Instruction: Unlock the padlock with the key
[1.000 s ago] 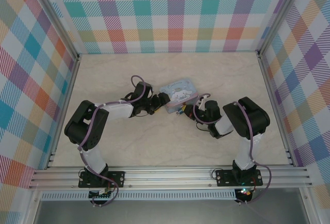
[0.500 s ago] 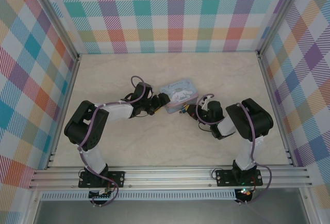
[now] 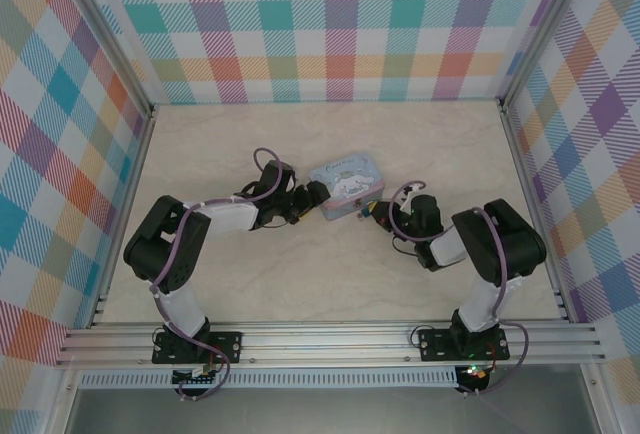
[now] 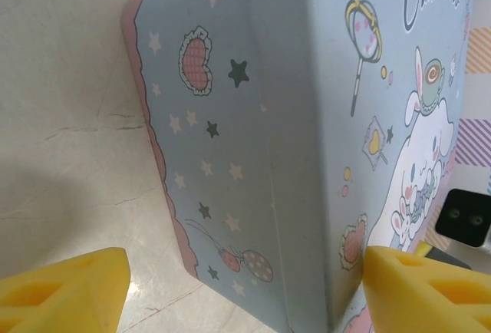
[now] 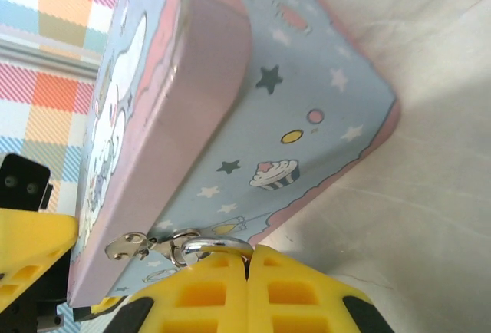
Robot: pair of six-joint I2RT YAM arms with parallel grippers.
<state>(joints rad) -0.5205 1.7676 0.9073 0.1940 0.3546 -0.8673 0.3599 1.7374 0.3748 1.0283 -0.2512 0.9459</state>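
As right wrist view reveals, right jaws closed on padlock (image 5: pixel 217 245) — left wrist view: left jaws spread around tin (image 4: pixel 253 156).

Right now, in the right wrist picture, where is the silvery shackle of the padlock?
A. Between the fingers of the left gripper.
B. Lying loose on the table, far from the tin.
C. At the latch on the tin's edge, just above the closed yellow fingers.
C: the padlock's shackle curves beside the latch of the tin, directly above the right gripper, whose yellow fingers are pressed together.
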